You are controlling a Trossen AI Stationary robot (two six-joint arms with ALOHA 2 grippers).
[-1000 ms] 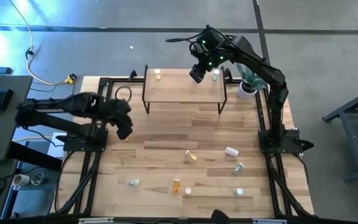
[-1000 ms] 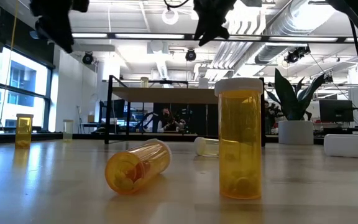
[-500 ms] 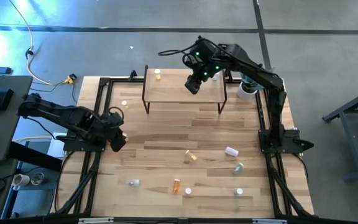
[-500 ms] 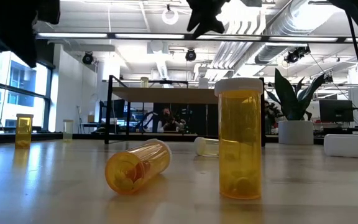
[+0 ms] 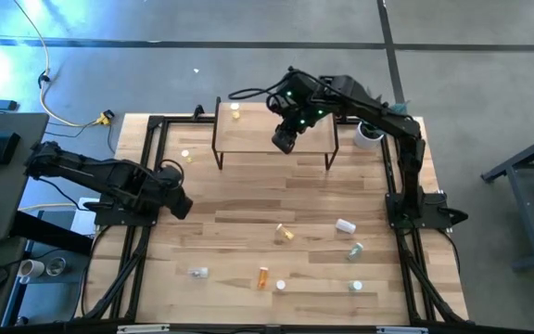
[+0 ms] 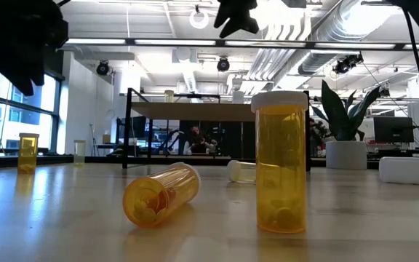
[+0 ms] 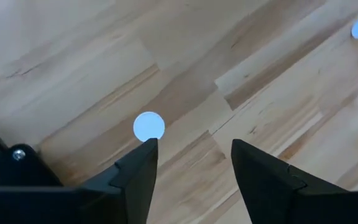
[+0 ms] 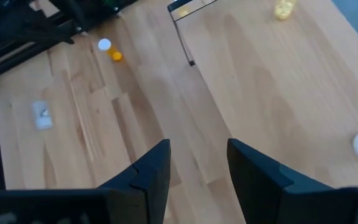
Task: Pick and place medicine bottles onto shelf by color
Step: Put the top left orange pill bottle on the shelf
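Left hand (image 5: pixel 180 206), fingers parted and empty, hangs low by the worktop's (image 5: pixel 239 199) left edge near a white-capped bottle (image 7: pixel 148 125), likely its next pick. Cylindrical amber medicine bottles (image 5: pixel 263 276) lie scattered along the front edge. Right hand (image 5: pixel 284 141), fingers apart and empty, hovers over the pale-wood shelf (image 5: pixel 258 137) at the far edge.

Two dark, near-black jointed arms, matte finish. Right arm has small green lights near the wrist and thin black cables looping off it. Left pincer (image 7: pixel 194 171) and right pincer (image 8: pixel 197 171): each two flat black angular fingers. Black base brackets on tabletop (image 5: pixel 248 223) edges.
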